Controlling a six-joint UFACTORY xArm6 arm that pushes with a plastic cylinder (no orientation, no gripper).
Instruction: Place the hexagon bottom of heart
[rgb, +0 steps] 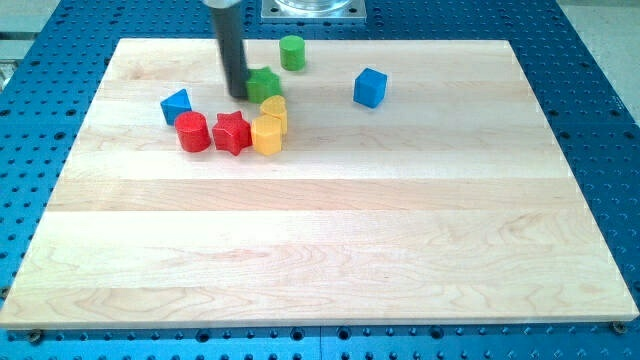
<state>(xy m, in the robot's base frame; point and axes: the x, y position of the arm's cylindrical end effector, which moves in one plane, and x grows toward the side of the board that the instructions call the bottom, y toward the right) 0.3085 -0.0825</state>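
Note:
My tip rests on the board at the upper left, right against the left side of a green block whose shape I cannot make out. Just below the green block lies a yellow heart. A yellow hexagon sits directly below the heart and touches it. A red star touches the hexagon's left side. The tip stands up and to the left of the heart and the hexagon, apart from both.
A red cylinder stands left of the red star. A blue triangle lies above it to the left. A green cylinder stands near the board's top edge. A blue cube sits to the right.

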